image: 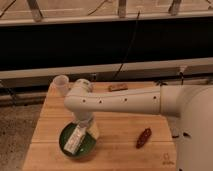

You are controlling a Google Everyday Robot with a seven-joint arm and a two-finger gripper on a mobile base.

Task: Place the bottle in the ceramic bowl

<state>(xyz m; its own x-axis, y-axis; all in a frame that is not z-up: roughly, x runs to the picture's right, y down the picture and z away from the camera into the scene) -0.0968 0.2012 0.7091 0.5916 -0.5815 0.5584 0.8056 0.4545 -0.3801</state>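
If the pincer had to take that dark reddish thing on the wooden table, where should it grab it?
Probably across the narrow middle of the reddish piece, coming straight down. It lies flat and slanted, long and slim, with bare table around it. The pincer is over the bowl.

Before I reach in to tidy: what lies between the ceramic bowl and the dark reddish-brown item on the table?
In the camera view, only bare wooden table lies between the ceramic bowl and the dark reddish-brown item. The gripper is over the bowl with the bottle.

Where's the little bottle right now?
In the camera view, the bottle lies tilted inside the green bowl at the table's front left, directly under the end effector.
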